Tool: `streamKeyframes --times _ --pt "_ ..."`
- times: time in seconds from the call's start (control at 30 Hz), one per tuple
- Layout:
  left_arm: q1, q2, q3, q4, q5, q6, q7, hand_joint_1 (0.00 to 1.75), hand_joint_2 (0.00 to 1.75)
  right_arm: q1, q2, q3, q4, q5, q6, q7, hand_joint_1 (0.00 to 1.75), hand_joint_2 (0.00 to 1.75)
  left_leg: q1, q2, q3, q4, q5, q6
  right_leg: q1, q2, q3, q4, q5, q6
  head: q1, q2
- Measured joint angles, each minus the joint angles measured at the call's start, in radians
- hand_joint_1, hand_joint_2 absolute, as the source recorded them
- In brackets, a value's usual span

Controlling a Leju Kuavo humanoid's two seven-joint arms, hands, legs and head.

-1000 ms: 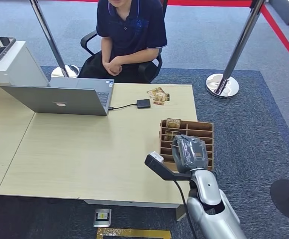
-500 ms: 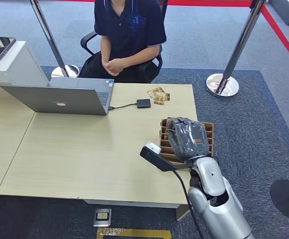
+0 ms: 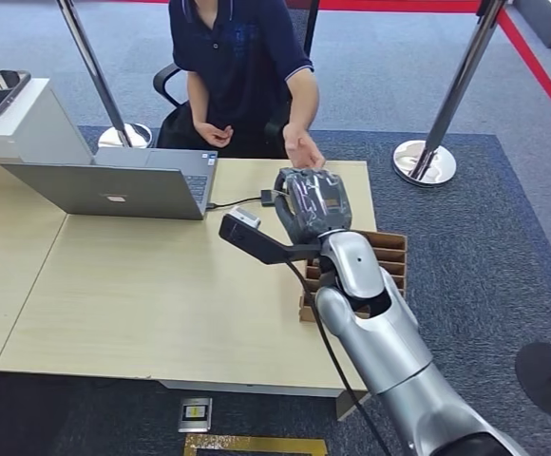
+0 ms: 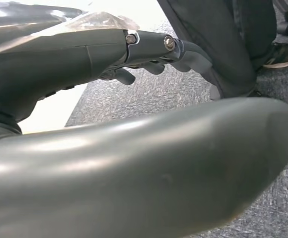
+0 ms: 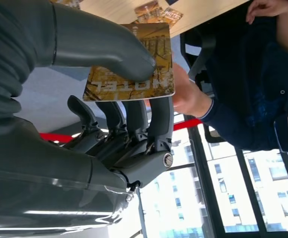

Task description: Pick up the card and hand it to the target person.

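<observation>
**Card at the handover point: hold level and let the person take it**

On the left of the tabletop (image 3: 151, 285) sits an open laptop (image 3: 115, 188), with a cable running to a small black box (image 3: 271, 196) near the far edge. None of this lies in the path of the handover.

The left hand (image 4: 150, 54) hangs beside the robot's body above grey carpet. Its fingers look loosely curled with nothing in them, though the view is too close to be sure.

The right hand (image 3: 314, 201) is stretched out over the far edge of the tabletop, toward the seated person (image 3: 244, 66). In the right wrist view the card (image 5: 133, 69) is pinched flat between the thick thumb on its printed face and the dark fingers (image 5: 161, 119) beneath it. The card's free end juts past the fingertips.

The person's hand (image 3: 303, 150) reaches forward, palm open, just beyond the robot's hand; in the wrist view it sits just behind the card's free end, and I cannot tell whether it touches.

To do this well, I judge the arm should hold the card level with its free end toward the person. The thumb should lift only once the person has hold of it; an early release risks the card dropping onto the loose cards (image 5: 154, 12) on the tabletop.

Behind the forearm lies the slotted cardboard tray (image 3: 390, 252).
</observation>
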State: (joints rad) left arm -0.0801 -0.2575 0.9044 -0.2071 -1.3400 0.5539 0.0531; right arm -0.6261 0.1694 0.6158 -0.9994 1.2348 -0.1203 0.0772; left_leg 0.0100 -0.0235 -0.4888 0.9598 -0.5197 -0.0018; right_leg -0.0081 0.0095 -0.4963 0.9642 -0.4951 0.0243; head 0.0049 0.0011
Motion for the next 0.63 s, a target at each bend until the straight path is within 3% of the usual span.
streamKeyframes --times 0.3,0.63 --pt "-0.002 0.0 -0.003 0.0 -0.02 -0.007 -0.001 0.0 0.0 -0.165 0.108 -0.001 0.29 -0.01 0.0 0.021 1.48 1.75 0.0 0.0 -0.001 0.0 0.0 0.0 0.0 0.0 -0.001 0.0 0.0 0.0 0.0 0.0" --pt "-0.002 0.001 -0.006 0.001 -0.029 -0.014 -0.005 0.0 0.0 -0.217 0.134 -0.003 0.475 -0.014 -0.024 0.034 1.48 1.75 0.0 0.0 -0.001 0.0 0.0 0.0 0.0 0.0 -0.001 0.0 0.0 0.0 0.0 0.0"
